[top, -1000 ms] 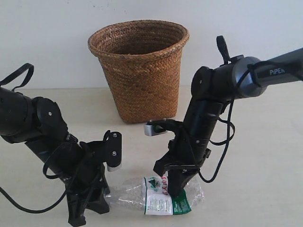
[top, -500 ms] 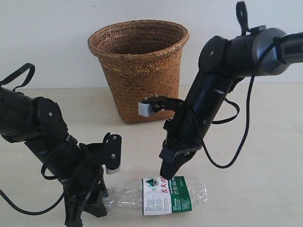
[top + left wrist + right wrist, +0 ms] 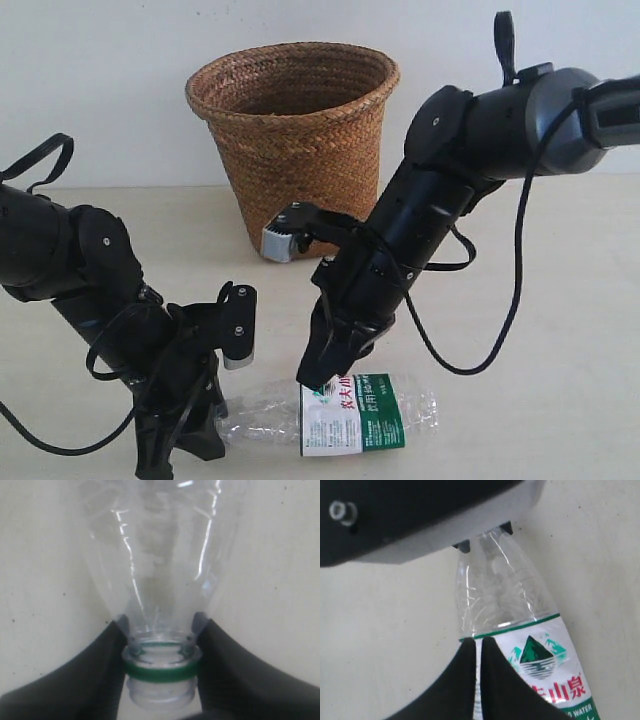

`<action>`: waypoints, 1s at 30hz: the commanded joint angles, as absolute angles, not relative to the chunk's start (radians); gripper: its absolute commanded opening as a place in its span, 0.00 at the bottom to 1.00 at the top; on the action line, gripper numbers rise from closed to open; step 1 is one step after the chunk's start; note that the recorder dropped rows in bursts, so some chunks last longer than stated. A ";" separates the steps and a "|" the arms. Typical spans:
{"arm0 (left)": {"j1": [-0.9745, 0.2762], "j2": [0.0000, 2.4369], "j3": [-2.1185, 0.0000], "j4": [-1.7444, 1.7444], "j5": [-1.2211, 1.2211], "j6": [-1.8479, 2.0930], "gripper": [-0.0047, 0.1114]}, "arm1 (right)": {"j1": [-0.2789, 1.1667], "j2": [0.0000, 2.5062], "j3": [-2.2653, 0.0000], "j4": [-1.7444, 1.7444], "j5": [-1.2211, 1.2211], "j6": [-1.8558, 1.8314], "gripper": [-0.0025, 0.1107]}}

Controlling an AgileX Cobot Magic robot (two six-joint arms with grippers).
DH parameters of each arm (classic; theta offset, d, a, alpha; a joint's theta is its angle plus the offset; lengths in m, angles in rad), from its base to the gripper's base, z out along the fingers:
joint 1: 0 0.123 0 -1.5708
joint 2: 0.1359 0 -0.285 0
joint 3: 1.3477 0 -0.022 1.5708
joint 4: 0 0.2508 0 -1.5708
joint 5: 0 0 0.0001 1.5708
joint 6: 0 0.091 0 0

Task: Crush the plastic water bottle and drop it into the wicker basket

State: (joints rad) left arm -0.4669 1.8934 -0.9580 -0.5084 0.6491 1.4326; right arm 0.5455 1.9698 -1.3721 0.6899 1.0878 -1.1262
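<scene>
The left hand [image 3: 160, 626] is closed on the neck of the plastic water bottle [image 3: 352, 412], one finger either side, on the body side of the green ring. The right hand [image 3: 477, 650] has its fingers pinched almost together with nothing between them. Its tip sits over the edge of the label nearest the neck, and whether it touches the plastic cannot be told. The step in hand looks like the crush. To do it well, the right hand should press straight down on the soft mid-body, while the left grip holds the neck firm so the bottle neither rolls nor skids; an off-centre push would likely kick it sideways. The bottle lies flat on the desk [image 3: 560, 380], in front of the wicker basket [image 3: 300, 150] and apart from it. Its long axis runs across the exterior view, neck toward the left hand, base toward the right side
</scene>
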 commanded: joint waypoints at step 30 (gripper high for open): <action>-0.474 1.896 -0.960 -0.510 0.689 1.428 0.08 | 0.556 2.256 -1.432 0.474 1.025 -0.896 0.02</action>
